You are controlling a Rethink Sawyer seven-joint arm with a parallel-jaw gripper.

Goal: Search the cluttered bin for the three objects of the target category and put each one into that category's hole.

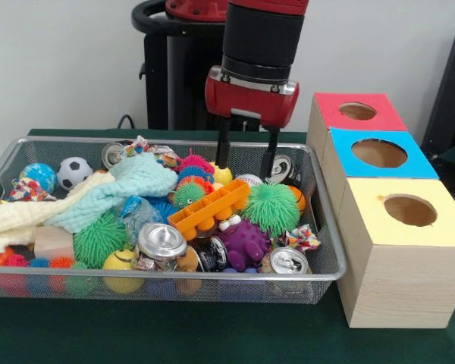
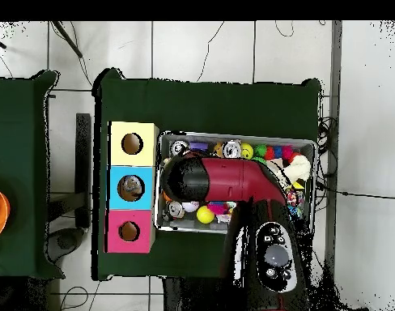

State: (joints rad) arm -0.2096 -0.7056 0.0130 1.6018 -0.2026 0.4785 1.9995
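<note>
The silver wire-mesh bin (image 1: 174, 277) is full of toys; in the overhead view (image 2: 312, 151) my arm covers its middle. One wad of clear wrinkly plastic with blue patches (image 1: 135, 214) lies left of centre, between a green spiky ball and a silver can. I see no other such wads; they may be buried. My gripper (image 1: 246, 155) hangs over the bin's back right part, above the toys. Its fingers (image 1: 223, 150) are apart with nothing between them. The overhead view hides the gripper under the arm.
Three wooden boxes stand beside the bin, each with a hole: red top (image 1: 356, 112), blue top (image 1: 379, 153), yellow top (image 1: 409, 211). Something pale shows in the blue box's hole (image 2: 132, 188). The bin holds cans (image 1: 161, 244), an orange tray toy (image 1: 208, 206), spiky balls (image 1: 271, 206) and a pale cloth (image 1: 98, 193).
</note>
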